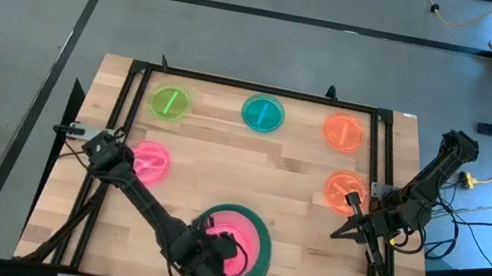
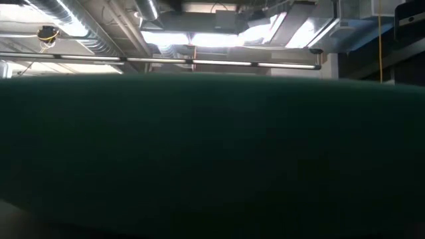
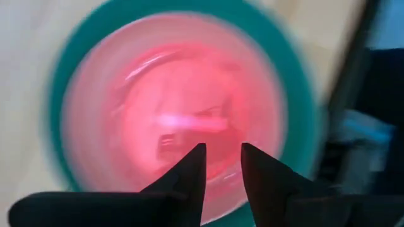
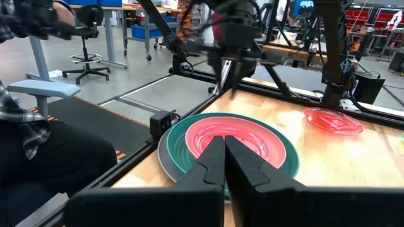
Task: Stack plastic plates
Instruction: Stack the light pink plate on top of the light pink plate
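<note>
Left tool (image 1: 218,253) hangs over the near-centre stack, its fingers (image 3: 189,173) slightly parted and empty above the pink plate (image 1: 234,233) resting on the dark green plate (image 1: 257,262). Right tool (image 1: 349,227), pinched closed on nothing, waits by the desk's (image 1: 224,144) right edge, near an orange plate (image 1: 344,189).

Bare wood runs across the middle of the table (image 1: 251,164), between the upper row of small plates (image 1: 262,114) and the stack (image 1: 251,251) at bottom centre. The left gripper (image 1: 205,253) (arm slanting in from the left) covers the stack's left side.
</note>
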Robot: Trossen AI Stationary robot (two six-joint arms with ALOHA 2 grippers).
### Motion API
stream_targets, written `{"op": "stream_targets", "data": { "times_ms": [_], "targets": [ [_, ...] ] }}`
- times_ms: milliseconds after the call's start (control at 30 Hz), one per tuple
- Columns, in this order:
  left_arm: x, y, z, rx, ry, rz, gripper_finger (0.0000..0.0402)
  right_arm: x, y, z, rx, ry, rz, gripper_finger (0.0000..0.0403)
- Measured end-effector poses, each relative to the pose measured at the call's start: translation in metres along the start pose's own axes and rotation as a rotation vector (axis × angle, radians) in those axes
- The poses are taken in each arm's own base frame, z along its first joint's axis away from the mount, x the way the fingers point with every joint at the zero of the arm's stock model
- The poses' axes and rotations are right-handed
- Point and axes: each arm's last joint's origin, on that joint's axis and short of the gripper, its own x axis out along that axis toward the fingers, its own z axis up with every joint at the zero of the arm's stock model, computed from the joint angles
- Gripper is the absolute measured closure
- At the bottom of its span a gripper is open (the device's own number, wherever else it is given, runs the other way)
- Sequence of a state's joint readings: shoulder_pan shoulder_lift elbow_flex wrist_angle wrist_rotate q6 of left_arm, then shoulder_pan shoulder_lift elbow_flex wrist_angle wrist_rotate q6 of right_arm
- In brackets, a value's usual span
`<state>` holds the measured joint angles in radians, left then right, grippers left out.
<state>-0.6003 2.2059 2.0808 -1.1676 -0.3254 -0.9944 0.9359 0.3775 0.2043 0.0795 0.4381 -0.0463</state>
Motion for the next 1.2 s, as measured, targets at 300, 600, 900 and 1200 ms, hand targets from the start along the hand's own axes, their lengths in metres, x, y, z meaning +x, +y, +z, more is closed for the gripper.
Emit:
{"op": "stream_targets", "data": {
  "times_ms": [300, 600, 900, 1200],
  "targets": [
    [-0.043, 0.032, -0.025, -0.107, -0.009, 0.315, 0.0310, 0.000, 0.000, 0.000, 0.000, 0.000, 0.000, 0.0401],
    [-0.098, 0.052, -0.020, -0.172, -0.197, 0.248, 0.0310, 0.000, 0.000, 0.000, 0.002, 0.000, 0.000, 0.0401],
    [-0.073, 0.110, -0.034, -0.261, -0.096, 0.407, 0.0310, 0.000, 0.000, 0.000, 0.018, 0.000, 0.000, 0.0400],
    [-0.056, 0.182, -0.064, -0.409, -0.025, 0.384, 0.0310, 0.000, 0.000, 0.000, 0.015, 0.001, 0.000, 0.0400]
  ]
}}
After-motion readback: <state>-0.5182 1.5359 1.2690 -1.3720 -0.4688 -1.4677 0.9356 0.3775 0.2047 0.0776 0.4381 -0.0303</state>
